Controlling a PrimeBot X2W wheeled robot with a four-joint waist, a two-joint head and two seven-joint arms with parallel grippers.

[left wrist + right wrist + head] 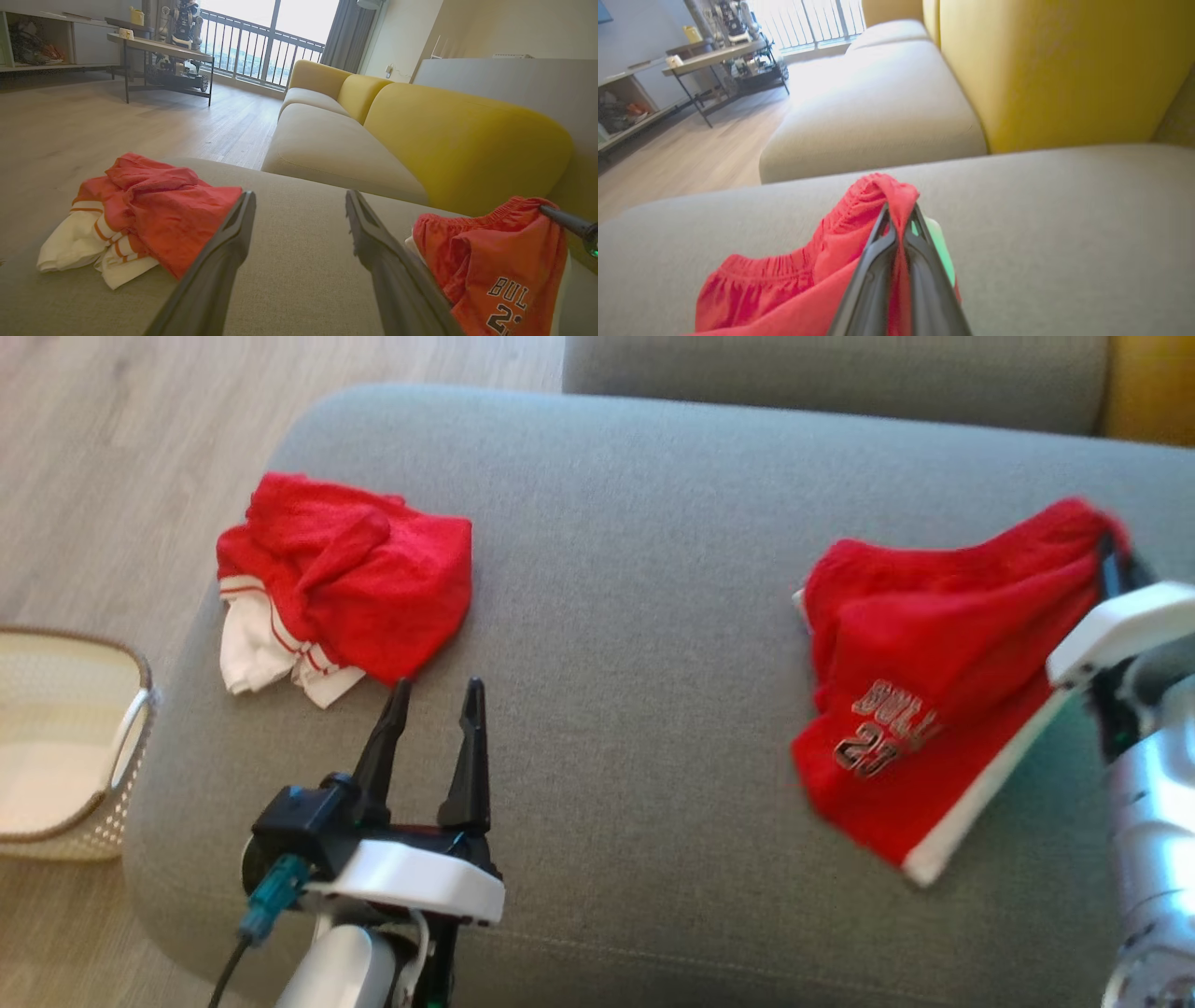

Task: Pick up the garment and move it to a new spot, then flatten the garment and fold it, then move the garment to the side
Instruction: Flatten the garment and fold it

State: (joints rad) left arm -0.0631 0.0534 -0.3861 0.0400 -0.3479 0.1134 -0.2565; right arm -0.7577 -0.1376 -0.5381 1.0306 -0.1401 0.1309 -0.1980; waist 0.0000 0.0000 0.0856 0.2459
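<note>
Item: red shorts (896, 709), right side of grey sofa cushion (635, 616), waistband pinched in closed jaws of right gripper (900, 217); left gripper (437, 695) idle, jaws wide; best lifted fully clear before carrying, lest hem drag.

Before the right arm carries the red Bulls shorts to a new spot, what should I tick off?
1. Right gripper shut on the Bulls shorts at the waistband: ok.
2. Shorts lifted off the grey cushion: not ok, lower part looks to rest on it.
3. Left gripper open, holding nothing: ok.
4. Left gripper apart from the crumpled red-and-white garment: cannot tell, fingertip close to its edge.
5. Bare cushion between the two garments: ok.
</note>
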